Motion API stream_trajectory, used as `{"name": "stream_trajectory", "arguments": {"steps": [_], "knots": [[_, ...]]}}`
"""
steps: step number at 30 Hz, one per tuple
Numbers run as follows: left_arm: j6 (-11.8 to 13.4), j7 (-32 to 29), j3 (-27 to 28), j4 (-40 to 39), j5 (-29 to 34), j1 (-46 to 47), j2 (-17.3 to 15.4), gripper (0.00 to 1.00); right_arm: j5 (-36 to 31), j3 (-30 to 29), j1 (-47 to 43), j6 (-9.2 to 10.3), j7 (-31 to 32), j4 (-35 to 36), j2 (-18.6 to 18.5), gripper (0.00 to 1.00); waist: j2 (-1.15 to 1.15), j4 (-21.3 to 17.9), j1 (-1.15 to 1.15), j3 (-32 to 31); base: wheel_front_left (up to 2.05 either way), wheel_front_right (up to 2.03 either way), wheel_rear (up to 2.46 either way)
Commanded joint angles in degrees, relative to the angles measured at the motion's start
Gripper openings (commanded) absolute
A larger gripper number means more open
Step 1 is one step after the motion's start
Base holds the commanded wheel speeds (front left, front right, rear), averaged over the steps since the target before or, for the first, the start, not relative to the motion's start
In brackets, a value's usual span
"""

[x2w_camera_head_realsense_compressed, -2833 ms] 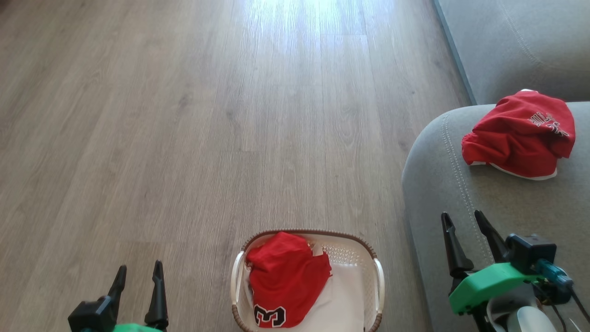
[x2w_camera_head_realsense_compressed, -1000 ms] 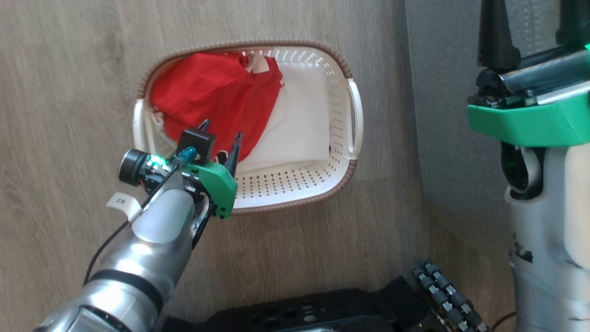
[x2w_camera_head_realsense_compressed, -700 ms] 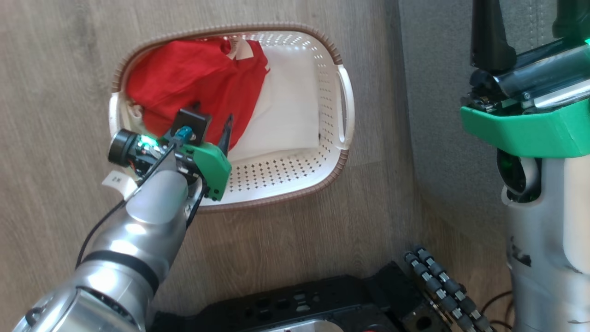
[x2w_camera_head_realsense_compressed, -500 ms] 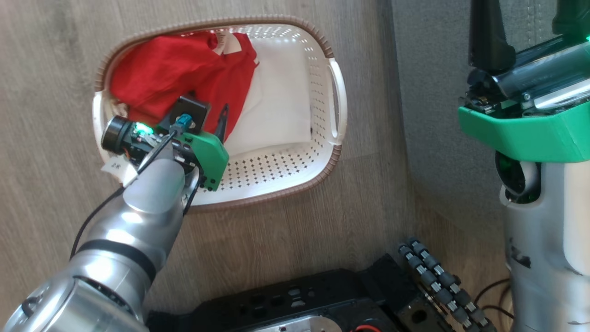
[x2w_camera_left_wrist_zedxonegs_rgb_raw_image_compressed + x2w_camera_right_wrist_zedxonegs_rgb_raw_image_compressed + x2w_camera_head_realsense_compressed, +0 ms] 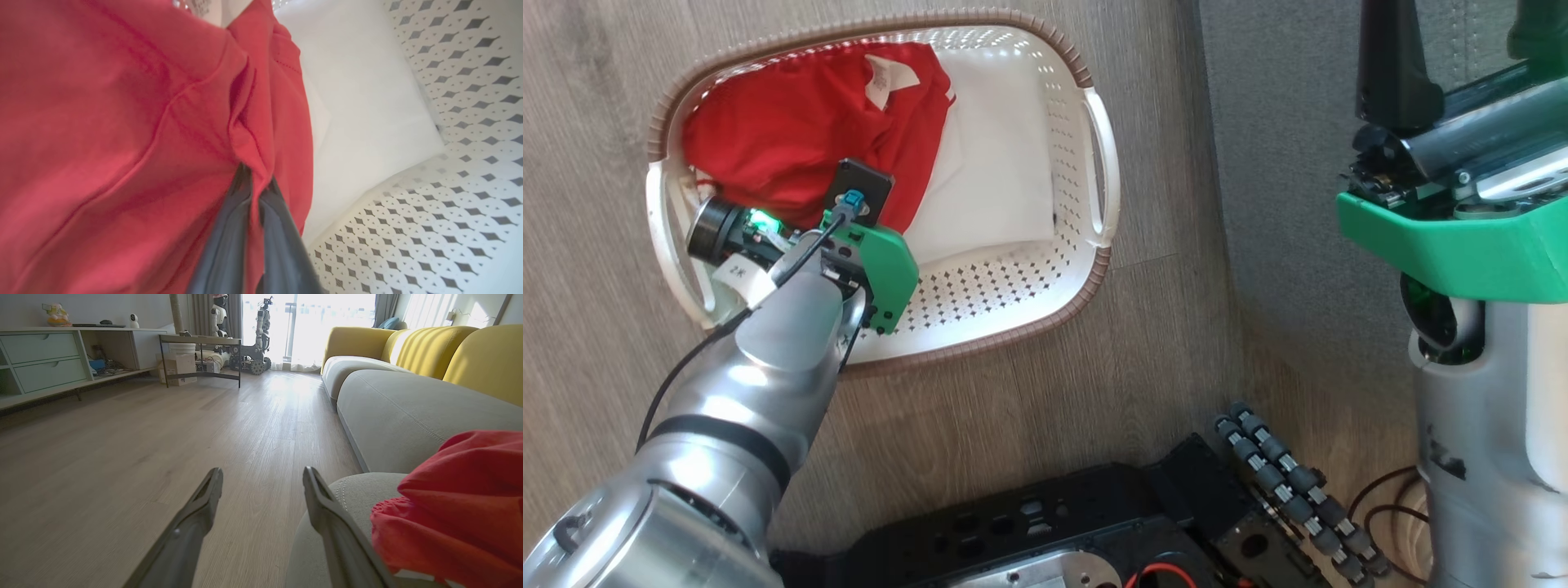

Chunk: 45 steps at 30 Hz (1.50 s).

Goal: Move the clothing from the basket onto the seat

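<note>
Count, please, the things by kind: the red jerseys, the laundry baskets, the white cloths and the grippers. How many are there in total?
Red jerseys: 2, the basket jersey and the seat jersey
Laundry baskets: 1, the white basket
White folded cloths: 1, the white cloth
Grippers: 2, the left gripper and the right gripper
Total: 6

Pale wood-plank floor (image 5: 1029, 425). The basket (image 5: 1005, 302) stands on it at 11 o'clock, the grey seat (image 5: 1282, 163) meets it at 2 o'clock, and a black wheeled base (image 5: 1054, 531) sits at 6. Right wrist view: red clothing (image 5: 461, 498) heaped on the seat, 4 o'clock.
</note>
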<state>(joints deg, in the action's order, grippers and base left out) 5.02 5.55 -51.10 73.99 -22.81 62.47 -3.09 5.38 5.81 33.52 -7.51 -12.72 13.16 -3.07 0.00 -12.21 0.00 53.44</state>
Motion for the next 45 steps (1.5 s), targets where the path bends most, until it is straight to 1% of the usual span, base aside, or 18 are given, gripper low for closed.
{"name": "stream_trajectory", "arguments": {"steps": [1, 9, 16, 21, 28, 32, 34, 37, 42, 45], "knots": [[0.4, 0.0, -0.1, -0.2, 0.5, -1.1, -1.0, 0.00, 0.6, 0.8, -1.0, 0.02, -0.6, 2.0, 0.2, 1.00, 0.00, -0.1, 0.00, -0.1, 0.00, 0.00, 0.00], [-0.6, 2.2, -1.2, -0.4, 0.4, -1.2, -0.3, 0.00, 0.9, 0.4, -1.1, 0.02, -1.3, 0.0, 0.2, 1.00, 0.00, 0.4, 0.00, -2.6, 0.00, 0.00, 0.00], [-2.6, 5.2, -1.7, -2.4, -1.2, -3.6, 0.1, 0.00, 0.7, 0.7, -2.5, 0.02, -1.8, -4.5, 0.2, 1.00, 0.00, 1.8, 0.00, -8.7, 0.00, 0.00, 0.00], [-4.4, 7.1, -2.5, -5.9, -2.5, -6.0, 0.2, 0.00, 1.0, 0.2, -4.5, 0.02, -2.1, -9.7, 0.2, 1.00, 0.00, 3.3, 0.00, -14.9, 0.00, 0.00, 0.00], [-5.5, 8.1, -4.8, -10.3, -3.4, -9.0, 0.2, 0.00, 0.6, 0.0, -8.3, 0.02, -2.2, -17.9, 0.2, 1.00, 0.00, 5.8, 0.00, -24.6, 0.00, 0.00, 0.00], [-5.9, 8.5, -4.7, -13.2, -5.0, -10.3, 0.2, 0.00, 0.0, -0.2, -10.8, 0.02, -2.2, -21.7, 0.2, 1.00, 0.00, 7.3, 0.00, -30.2, 0.00, 0.00, 0.00], [-5.9, 8.5, -4.6, -14.0, -5.5, -10.5, 0.2, 0.00, -0.1, -0.2, -11.5, 0.02, -2.2, -22.4, 0.2, 1.00, 0.00, 7.6, 0.00, -31.4, 0.00, 0.00, 0.00], [-5.8, 8.8, -4.6, -16.1, -6.2, -11.5, 0.2, 0.00, -0.3, -0.5, -13.5, 0.02, -2.2, -24.5, 0.2, 1.00, 0.00, 8.5, 0.00, -35.5, 0.00, 0.00, 0.00], [-6.7, 8.7, -5.4, -18.5, -7.1, -14.0, 0.2, 0.00, -0.4, -1.0, -17.5, 0.02, -2.1, -27.5, 0.2, 1.00, 0.00, 9.8, 0.00, -42.7, 0.00, 0.00, 0.00], [-6.8, 8.1, -4.5, -20.2, -8.8, -15.5, 0.0, 0.00, -0.4, -0.8, -20.6, 0.02, -1.5, -29.0, 0.2, 1.00, 0.00, 10.6, 0.00, -47.5, 0.00, 0.00, 0.00]]}}
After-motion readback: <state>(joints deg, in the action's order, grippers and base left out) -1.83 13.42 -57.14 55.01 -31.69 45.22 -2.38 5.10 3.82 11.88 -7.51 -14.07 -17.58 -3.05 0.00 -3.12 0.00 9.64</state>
